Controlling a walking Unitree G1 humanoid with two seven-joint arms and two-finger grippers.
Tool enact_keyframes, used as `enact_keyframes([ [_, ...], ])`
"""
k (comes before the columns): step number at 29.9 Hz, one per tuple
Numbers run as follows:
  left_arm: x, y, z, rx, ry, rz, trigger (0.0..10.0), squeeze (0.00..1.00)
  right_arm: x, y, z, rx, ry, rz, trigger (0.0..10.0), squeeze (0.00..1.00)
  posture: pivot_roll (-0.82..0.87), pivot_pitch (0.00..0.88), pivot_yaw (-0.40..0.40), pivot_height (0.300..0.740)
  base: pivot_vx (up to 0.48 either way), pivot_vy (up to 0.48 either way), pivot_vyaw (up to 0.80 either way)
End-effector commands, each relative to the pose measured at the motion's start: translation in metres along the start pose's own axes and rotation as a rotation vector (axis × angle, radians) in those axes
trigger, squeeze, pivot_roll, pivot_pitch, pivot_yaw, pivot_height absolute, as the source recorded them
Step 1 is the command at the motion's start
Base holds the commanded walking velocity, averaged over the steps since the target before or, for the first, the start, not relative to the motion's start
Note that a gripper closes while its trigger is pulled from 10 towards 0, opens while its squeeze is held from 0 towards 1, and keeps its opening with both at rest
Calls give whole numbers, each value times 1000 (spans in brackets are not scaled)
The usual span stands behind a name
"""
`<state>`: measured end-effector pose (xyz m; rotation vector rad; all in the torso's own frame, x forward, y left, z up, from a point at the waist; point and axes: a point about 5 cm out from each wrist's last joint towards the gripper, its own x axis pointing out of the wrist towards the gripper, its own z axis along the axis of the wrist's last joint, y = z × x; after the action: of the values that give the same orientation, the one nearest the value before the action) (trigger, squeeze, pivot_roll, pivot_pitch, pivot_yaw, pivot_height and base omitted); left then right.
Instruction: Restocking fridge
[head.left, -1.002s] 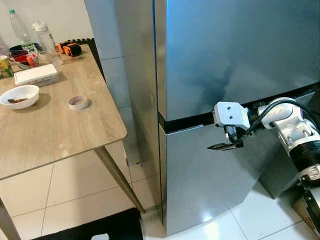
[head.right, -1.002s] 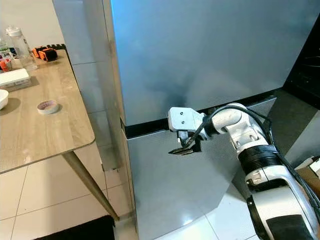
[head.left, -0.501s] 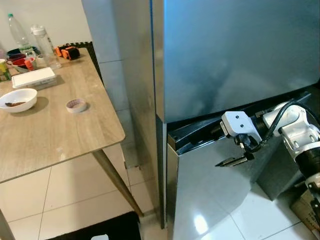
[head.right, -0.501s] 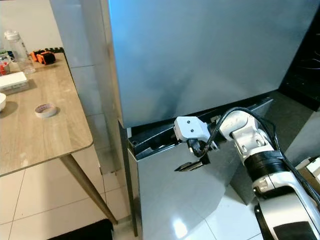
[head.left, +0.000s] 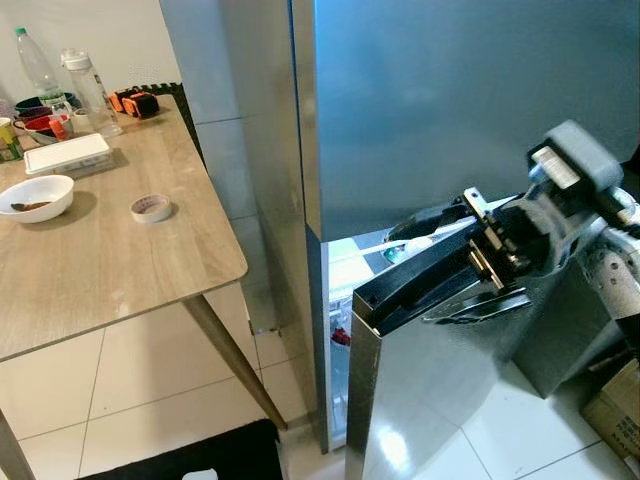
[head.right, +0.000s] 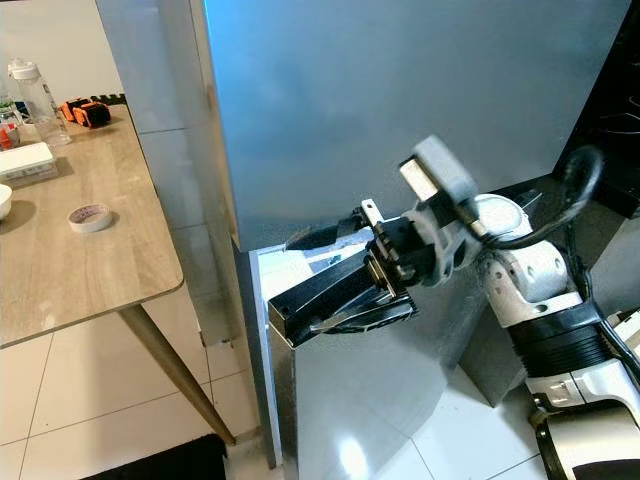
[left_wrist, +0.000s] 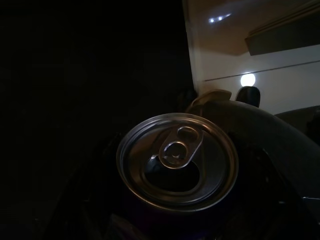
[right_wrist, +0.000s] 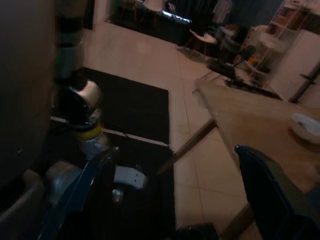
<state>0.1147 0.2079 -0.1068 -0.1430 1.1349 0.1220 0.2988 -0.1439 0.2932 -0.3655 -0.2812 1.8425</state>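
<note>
I am pulling the lower stainless-steel fridge door (head.left: 420, 400) ajar with my right gripper (head.right: 385, 275), its fingers hooked over the door's top edge; whether they are clenched I cannot tell. The lit interior (head.left: 345, 280) is showing through the gap. My left gripper is grasping a silver-topped drink can (left_wrist: 177, 157), fingers closed around it. Opening is partly done; placing the can inside is left. The wooden table (head.left: 110, 250) is standing beside the fridge.

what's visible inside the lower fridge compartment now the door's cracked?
Past the lower fridge door, a lit white interior, something red low down, and a bottle-like item near the top edge. The door and right gripper cover the rest.
</note>
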Motion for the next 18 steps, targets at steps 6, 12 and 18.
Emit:
enact_keyframes([
  [6,0,-3,-5,-13,15,-3,10000,0,12,-18,8,-119,150,-91,0,0,-85,0,-4,740,0,0,0],
  [12,1,-6,-4,-16,11,-8,10000,0,14,-27,-6,-184,399,-133,0,0,-89,0,-15,740,0,0,0],
  [18,1,-7,-4,-19,11,-9,10000,0,13,-27,-21,-204,577,-110,0,0,-89,0,-16,740,0,0,0],
])
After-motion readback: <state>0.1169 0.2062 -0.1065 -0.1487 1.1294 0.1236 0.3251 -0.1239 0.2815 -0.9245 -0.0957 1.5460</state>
